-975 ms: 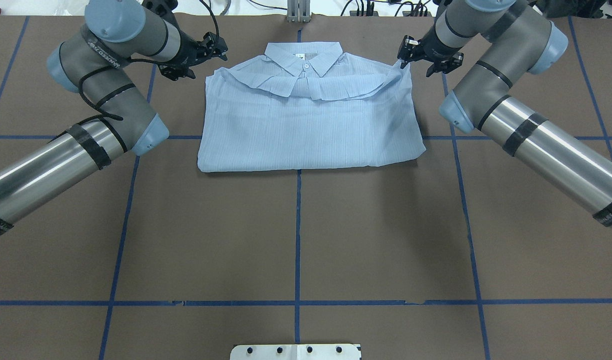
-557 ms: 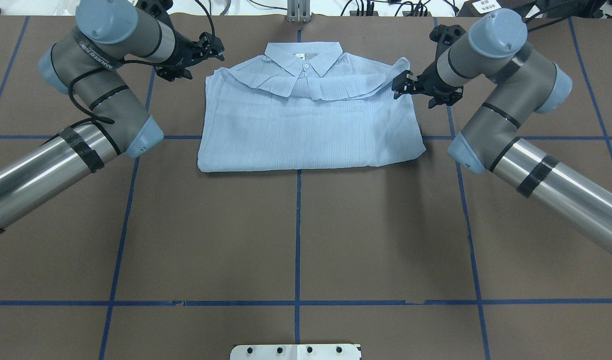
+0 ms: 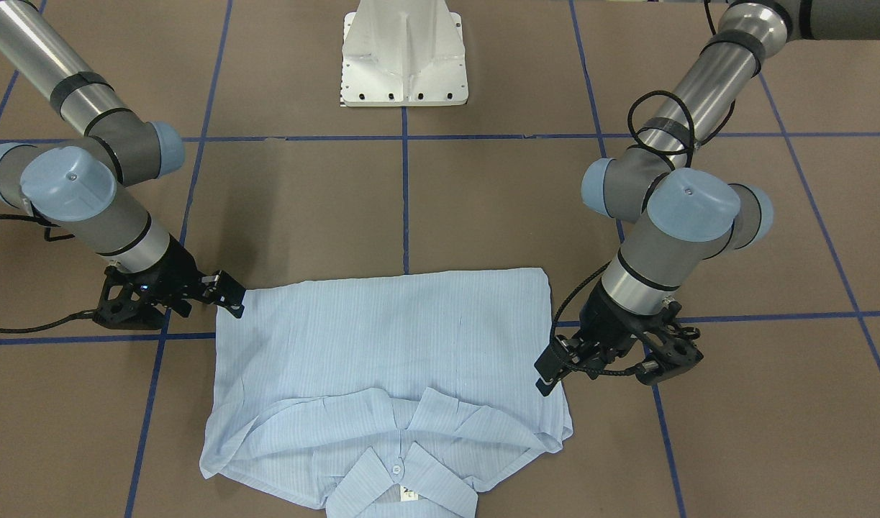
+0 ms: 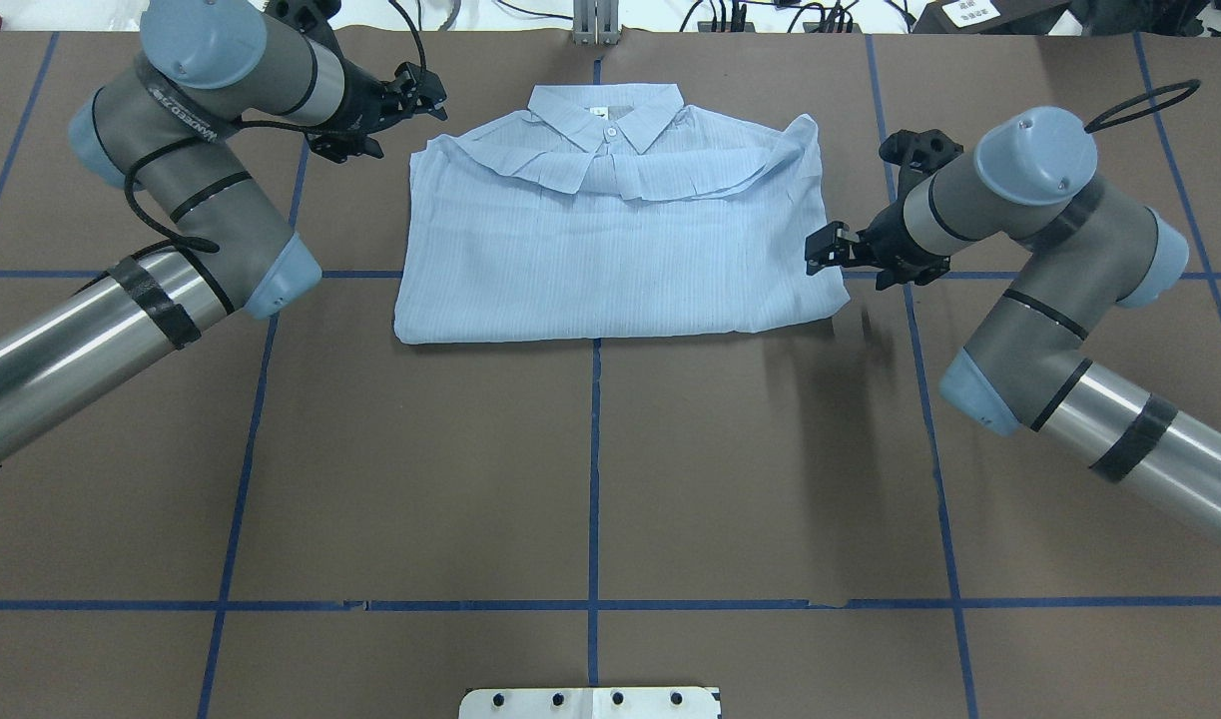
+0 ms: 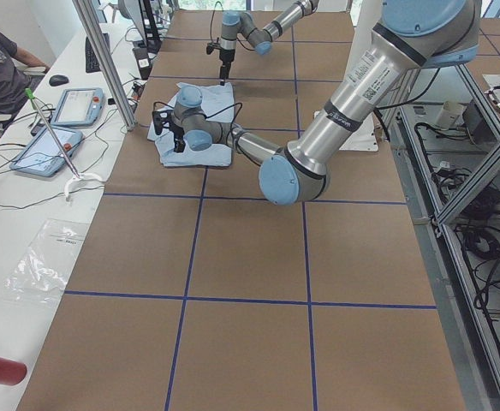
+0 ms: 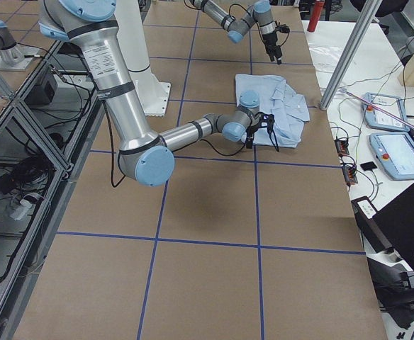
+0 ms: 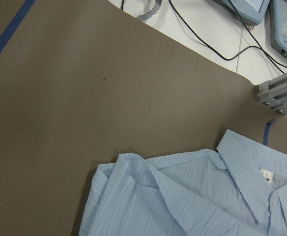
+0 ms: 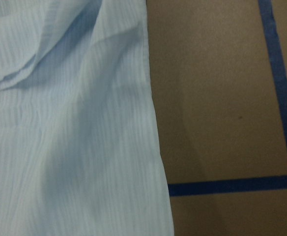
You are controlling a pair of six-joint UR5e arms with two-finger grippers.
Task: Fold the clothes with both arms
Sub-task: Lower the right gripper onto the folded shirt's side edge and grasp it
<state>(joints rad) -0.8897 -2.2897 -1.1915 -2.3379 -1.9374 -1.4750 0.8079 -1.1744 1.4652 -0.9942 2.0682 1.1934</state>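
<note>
The light blue shirt (image 4: 610,250) lay folded on the far half of the brown bench (image 4: 590,479). Its collar (image 4: 610,115) pointed at the far edge, and its near fold ran straight across the centre tape line (image 4: 594,469). Its left side edge ran nearly straight, while the right side edge flared outward toward the near corner. The far right shoulder corner stood slightly bunched.

The left pincer (image 4: 422,92) hung over bare bench just off the shirt's far left shoulder. It was apart from the cloth, with its jaws parted and holding nothing. The right pincer (image 4: 818,252) sat at the right side edge, close to the near corner, with its jaws also parted and empty. Whether its tips touched the cloth could not be told.

A broad stretch of bench lay between the near fold and the white base plate (image 4: 590,702). Bench also showed on both sides of the shirt, beneath the arms.
</note>
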